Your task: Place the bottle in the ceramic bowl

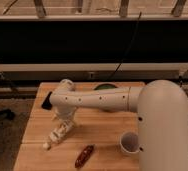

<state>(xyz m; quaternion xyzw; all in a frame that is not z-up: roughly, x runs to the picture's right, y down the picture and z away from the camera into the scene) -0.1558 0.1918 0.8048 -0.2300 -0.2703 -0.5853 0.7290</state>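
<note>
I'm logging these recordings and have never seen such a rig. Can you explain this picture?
This is a one-armed mobile robot. One camera looks down past its thick white arm onto a wooden table. The arm's grasping tool hangs low at the upper end of a small whitish bottle lying on the table; whether it grips it is unclear. Behind the arm sits a green bowl, partly hidden. Nearer the camera are a white cup and a reddish-brown oblong object.
</note>
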